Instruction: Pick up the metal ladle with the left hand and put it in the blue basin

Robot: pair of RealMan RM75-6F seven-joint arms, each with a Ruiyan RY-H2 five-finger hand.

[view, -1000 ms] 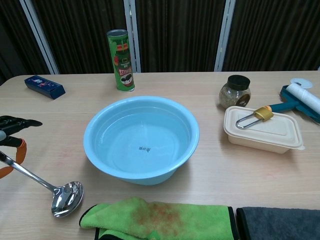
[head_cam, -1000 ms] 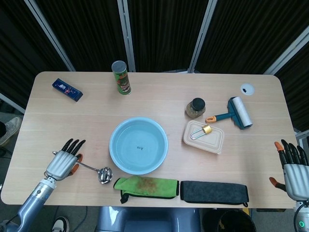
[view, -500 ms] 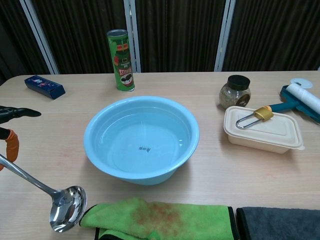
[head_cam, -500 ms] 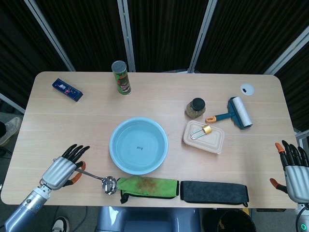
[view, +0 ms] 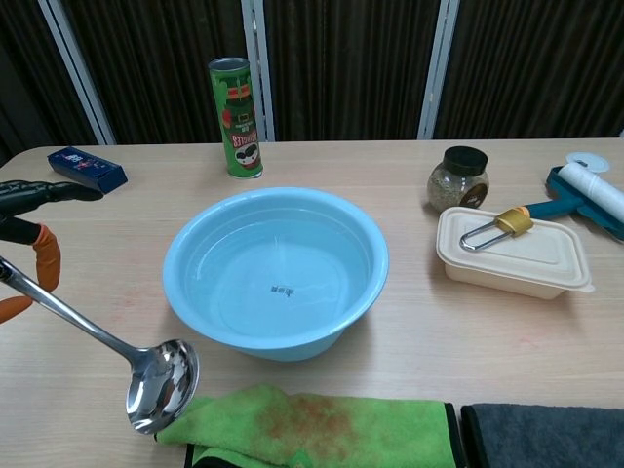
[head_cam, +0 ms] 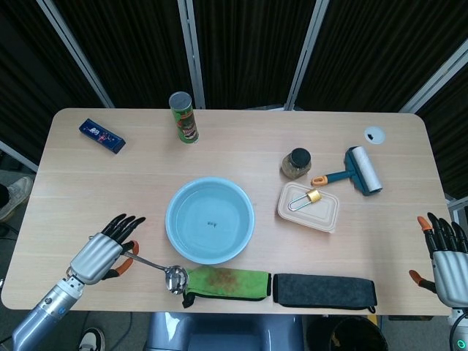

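Your left hand (head_cam: pixel 102 254) grips the metal ladle (head_cam: pixel 156 267) by its handle, bowl out toward four o'clock above the green cloth (head_cam: pixel 223 281), so the blue basin (head_cam: pixel 210 220) lies at one o'clock from that bowl; your right hand (head_cam: pixel 444 256) rests open and empty.

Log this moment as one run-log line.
phase: carrying | left hand: holds metal ladle by handle, bowl over green cloth edge | blue basin: no ladle inside | right hand: idle, holds nothing
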